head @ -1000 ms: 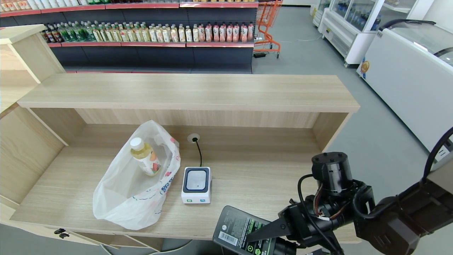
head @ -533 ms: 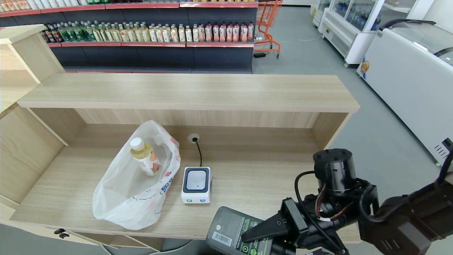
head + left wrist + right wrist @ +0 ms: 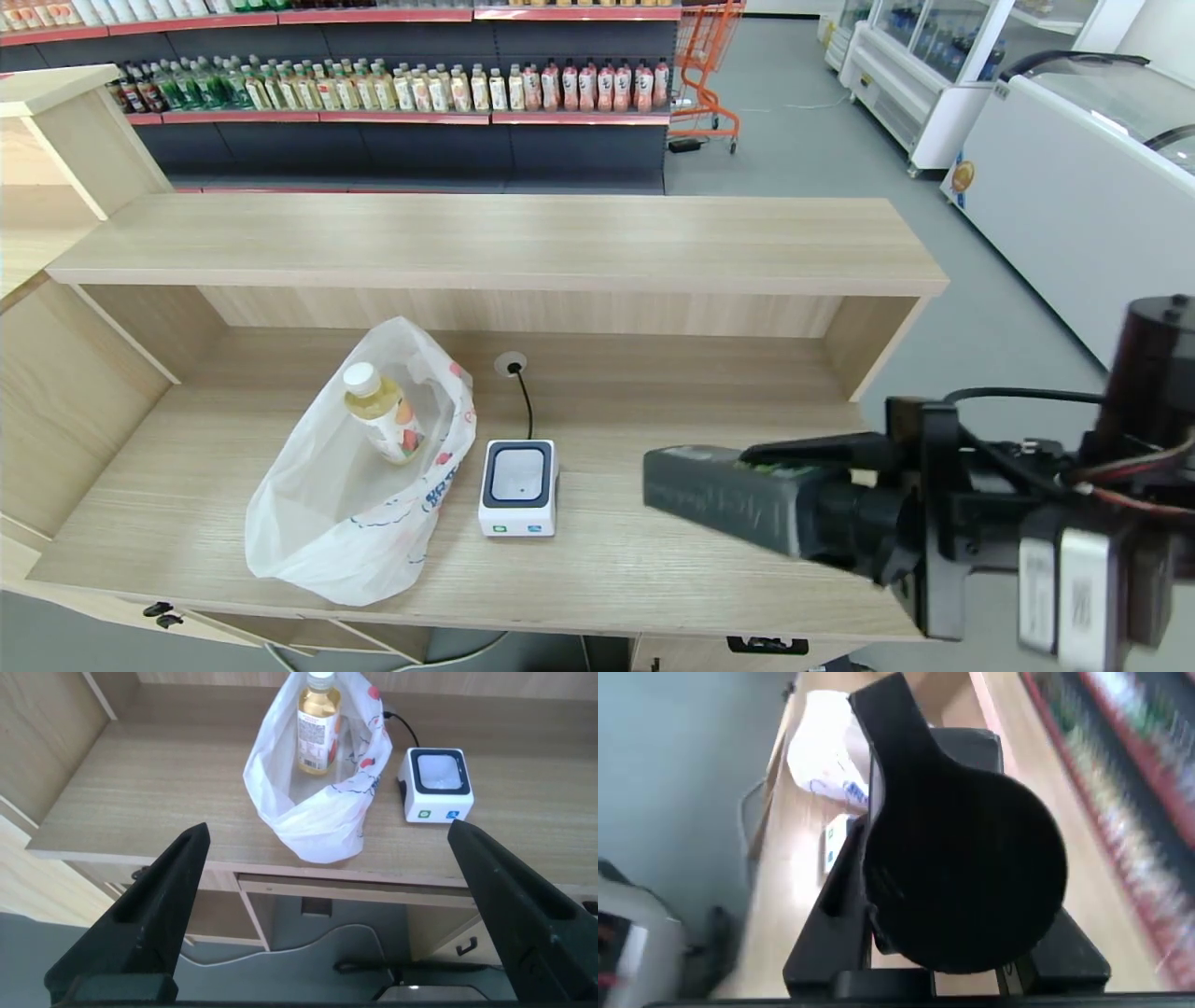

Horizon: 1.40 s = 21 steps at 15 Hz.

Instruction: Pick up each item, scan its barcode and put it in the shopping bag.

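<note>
The right gripper [image 3: 794, 499] pinched the right end of a dark grey pack [image 3: 709, 495], with one finger lying along the pack's top. We noted a strip of green on its upper face. The pack was held roughly level over the right part of the surface [image 3: 653, 579]. Its free end pointed left toward the scanner [image 3: 518, 487], which it did not touch. We could not tell which way its barcode faced.

The scanner was white with a dark window facing up. We logged it at mid-surface, toward the near edge. A black cable [image 3: 526, 401] ran from its far side to a round hole in the surface.

The bag [image 3: 345, 523] was white plastic and sat just left of the scanner, its mouth gaping upward. Inside we saw a bottle [image 3: 381, 415] with a white cap and yellow drink. It leaned with its cap toward the far left.

The left gripper [image 3: 327, 833] had its fingers spread wide with nothing between them. It hung out past the near edge of the surface, on the bag's side, well apart from the bag and scanner.

We recorded a raised ledge [image 3: 495, 243] along the far side of the surface. Behind it were shelves [image 3: 392, 89] lined with drinks and an orange trolley [image 3: 709, 65]. White freezers [image 3: 1074, 187] stood at far right.
</note>
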Tool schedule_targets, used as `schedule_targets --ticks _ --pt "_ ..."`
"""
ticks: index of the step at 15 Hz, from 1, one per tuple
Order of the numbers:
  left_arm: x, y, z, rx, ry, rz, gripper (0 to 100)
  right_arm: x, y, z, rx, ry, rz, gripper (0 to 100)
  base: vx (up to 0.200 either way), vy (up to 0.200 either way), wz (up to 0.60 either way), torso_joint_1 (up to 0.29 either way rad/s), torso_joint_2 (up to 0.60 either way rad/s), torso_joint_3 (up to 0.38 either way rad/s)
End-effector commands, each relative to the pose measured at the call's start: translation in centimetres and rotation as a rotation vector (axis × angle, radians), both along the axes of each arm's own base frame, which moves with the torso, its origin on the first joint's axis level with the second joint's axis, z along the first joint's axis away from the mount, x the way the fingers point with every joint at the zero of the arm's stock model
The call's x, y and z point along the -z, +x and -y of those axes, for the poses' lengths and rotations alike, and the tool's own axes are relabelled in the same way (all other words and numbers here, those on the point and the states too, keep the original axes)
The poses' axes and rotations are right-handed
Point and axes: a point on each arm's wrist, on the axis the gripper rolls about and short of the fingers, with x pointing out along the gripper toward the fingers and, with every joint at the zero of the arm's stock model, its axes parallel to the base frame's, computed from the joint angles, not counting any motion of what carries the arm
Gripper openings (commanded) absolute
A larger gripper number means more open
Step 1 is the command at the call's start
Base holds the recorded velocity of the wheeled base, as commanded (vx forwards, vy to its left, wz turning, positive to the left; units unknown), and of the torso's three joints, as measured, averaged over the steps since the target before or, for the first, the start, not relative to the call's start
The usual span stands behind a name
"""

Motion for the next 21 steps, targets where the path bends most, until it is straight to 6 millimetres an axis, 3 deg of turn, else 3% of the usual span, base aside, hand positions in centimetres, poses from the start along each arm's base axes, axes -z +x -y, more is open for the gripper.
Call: schedule_targets --ticks 1,4,8,19,21 --pt "0.0 0.0 0.0 0.000 0.000 0.000 100 -1.6 -1.9 6.0 0.451 0.300 -0.420 0 0.000 0.000 0.00 0.000 0.00 0.000" --pt "0.0 0.0 0.0 0.000 0.000 0.000 100 0.5 -1.1 6.0 0.656 0.566 -0.967 0 0.000 0.000 0.00 0.000 0.00 0.000" --pt "0.1 0.0 0.0 0.000 0.000 -0.002 100 2.0 -0.4 5.5 0.718 0.661 -1.290 0 0.000 0.000 0.00 0.000 0.00 0.000" --pt "0.0 0.0 0.0 0.000 0.003 0.000 100 2.7 -0.1 5.2 0.682 0.678 -1.461 0 0.000 0.000 0.00 0.000 0.00 0.000" --pt "0.1 0.0 0.0 0.000 0.000 -0.002 100 2.7 0.0 5.2 0.680 0.677 -1.463 0 0.000 0.200 0.00 0.002 0.00 0.002"
